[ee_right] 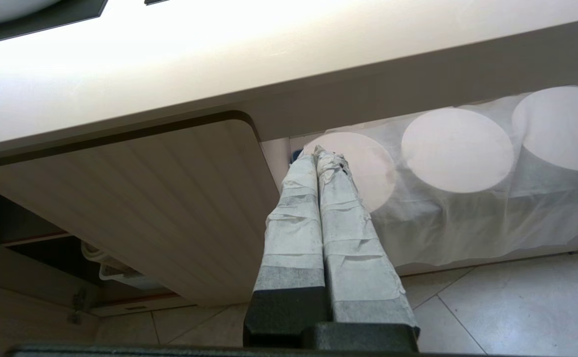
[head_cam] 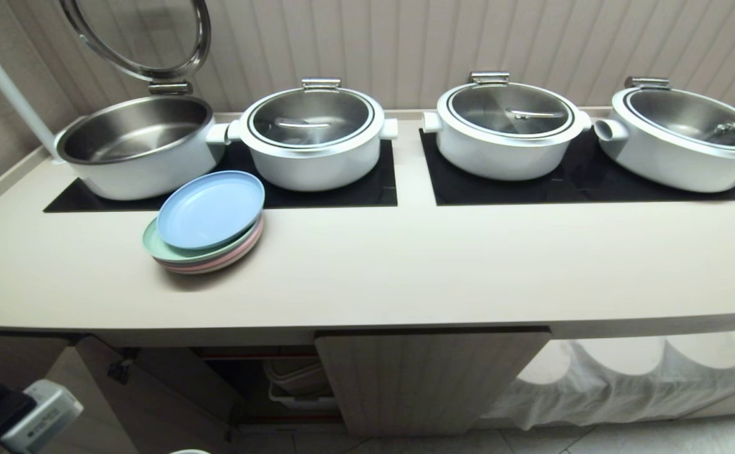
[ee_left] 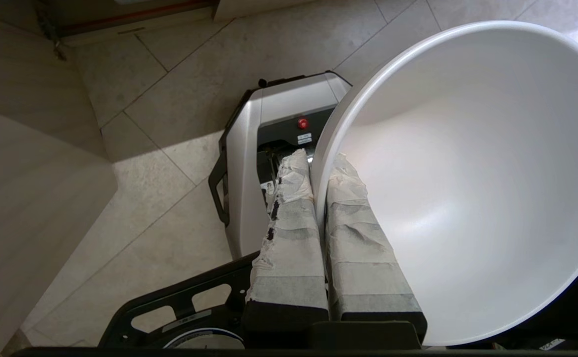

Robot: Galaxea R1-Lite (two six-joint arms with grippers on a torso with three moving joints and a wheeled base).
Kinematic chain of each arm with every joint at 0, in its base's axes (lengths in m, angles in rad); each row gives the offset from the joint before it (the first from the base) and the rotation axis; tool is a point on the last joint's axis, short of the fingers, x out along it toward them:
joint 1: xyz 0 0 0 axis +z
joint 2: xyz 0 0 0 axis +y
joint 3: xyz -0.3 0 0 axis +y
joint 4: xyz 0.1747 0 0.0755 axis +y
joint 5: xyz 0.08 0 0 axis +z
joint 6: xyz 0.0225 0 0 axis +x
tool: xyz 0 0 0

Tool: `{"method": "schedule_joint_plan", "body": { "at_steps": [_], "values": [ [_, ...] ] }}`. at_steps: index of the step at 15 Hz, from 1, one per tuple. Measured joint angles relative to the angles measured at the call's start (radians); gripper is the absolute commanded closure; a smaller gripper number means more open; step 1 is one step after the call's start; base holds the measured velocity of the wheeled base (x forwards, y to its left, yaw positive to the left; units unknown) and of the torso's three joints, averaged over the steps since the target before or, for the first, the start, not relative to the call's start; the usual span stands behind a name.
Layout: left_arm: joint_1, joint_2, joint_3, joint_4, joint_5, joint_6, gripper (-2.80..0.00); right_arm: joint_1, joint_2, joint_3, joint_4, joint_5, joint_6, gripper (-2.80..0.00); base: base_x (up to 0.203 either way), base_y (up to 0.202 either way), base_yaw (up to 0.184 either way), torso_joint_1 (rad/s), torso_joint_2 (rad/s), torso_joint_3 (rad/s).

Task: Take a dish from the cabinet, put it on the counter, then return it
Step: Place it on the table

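Observation:
In the left wrist view the dish (ee_left: 467, 173), a plain white deep bowl, hangs tilted above the tiled floor. My left gripper (ee_left: 318, 161) is shut on its rim, one taped finger inside and one outside. The head view shows only part of the left arm (head_cam: 26, 416), low at the left in front of the cabinet's open door (head_cam: 152, 391). The cabinet's dark interior (head_cam: 260, 372) shows a red-edged shelf. The counter (head_cam: 405, 265) lies above it. My right gripper (ee_right: 320, 152) is shut on nothing, parked below the counter edge beside the closed ribbed door (ee_right: 169, 208).
A stack of blue, green and pink plates (head_cam: 206, 221) sits on the counter's left. Behind it stand several white pots on black mats; the leftmost pot (head_cam: 134, 145) has its lid up. A white cloth (head_cam: 626, 378) covers the right bay. My own base (ee_left: 269, 129) is under the bowl.

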Motion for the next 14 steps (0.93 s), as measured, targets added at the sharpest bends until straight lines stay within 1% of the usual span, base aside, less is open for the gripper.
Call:
{"method": "schedule_joint_plan", "body": {
  "at_steps": [6,14],
  "values": [
    [0.015,-0.003,0.004,0.0,0.003,0.0,0.0,0.0,0.0,0.0,0.0,0.0,0.0,0.0,0.0,0.0,0.0,0.0,0.0,0.0],
    [0.015,-0.011,0.008,0.0,0.002,0.0,0.0,0.0,0.0,0.0,0.0,0.0,0.0,0.0,0.0,0.0,0.0,0.0,0.0,0.0]
  ]
}}
